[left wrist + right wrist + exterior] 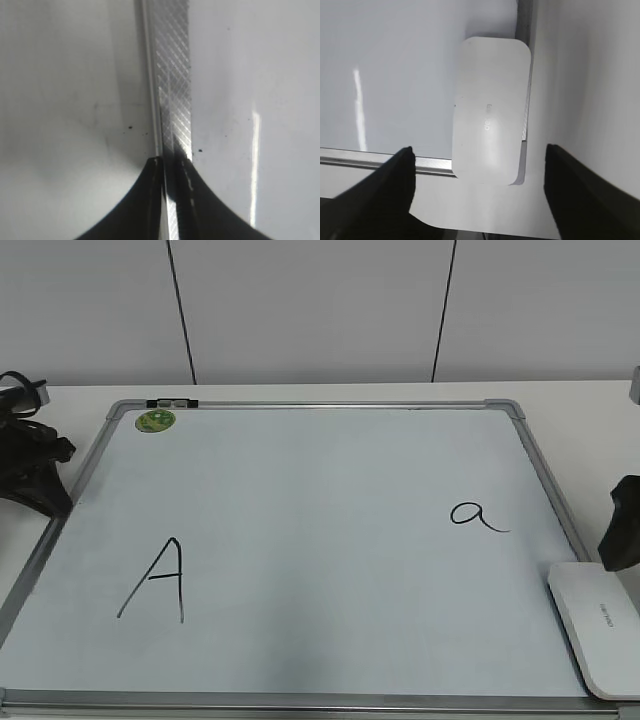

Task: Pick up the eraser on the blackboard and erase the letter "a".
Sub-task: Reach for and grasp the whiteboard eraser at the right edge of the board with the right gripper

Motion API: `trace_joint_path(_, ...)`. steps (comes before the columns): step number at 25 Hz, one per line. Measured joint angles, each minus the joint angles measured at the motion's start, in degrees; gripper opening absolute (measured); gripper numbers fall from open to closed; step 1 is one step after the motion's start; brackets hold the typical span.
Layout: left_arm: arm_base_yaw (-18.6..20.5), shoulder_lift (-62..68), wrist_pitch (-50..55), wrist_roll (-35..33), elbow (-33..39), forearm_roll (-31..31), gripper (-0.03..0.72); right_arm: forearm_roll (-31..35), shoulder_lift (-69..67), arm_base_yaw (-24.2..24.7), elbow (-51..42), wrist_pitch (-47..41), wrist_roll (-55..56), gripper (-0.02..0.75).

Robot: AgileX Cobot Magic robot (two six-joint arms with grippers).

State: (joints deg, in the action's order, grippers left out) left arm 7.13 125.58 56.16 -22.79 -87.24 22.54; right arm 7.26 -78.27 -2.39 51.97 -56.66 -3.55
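Note:
The blackboard (320,500) is a large white board with a silver frame, lying flat on the table. The small cursive letter "a" (473,515) is at its right side. The white eraser (598,640) lies over the board's near right corner; in the right wrist view (491,131) it covers the frame's corner. My right gripper (620,540) hangs just beyond the eraser at the board's right edge; its jaws (479,150) are wide open and empty. My left gripper (55,500) rests at the board's left edge, shut (172,162) and empty, above the frame (172,90).
A large capital "A" (158,580) is drawn at the board's near left. A round green sticker (155,421) sits in the far left corner, next to a small dark clip (172,402) on the far frame. A white wall stands behind the table.

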Motion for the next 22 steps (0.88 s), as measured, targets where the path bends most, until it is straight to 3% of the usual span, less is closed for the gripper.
trace_joint_path(22,0.00,0.00,0.09,0.00,0.00,0.11,0.034,-0.90,-13.83,-0.80,-3.94,11.16,-0.12,0.622)
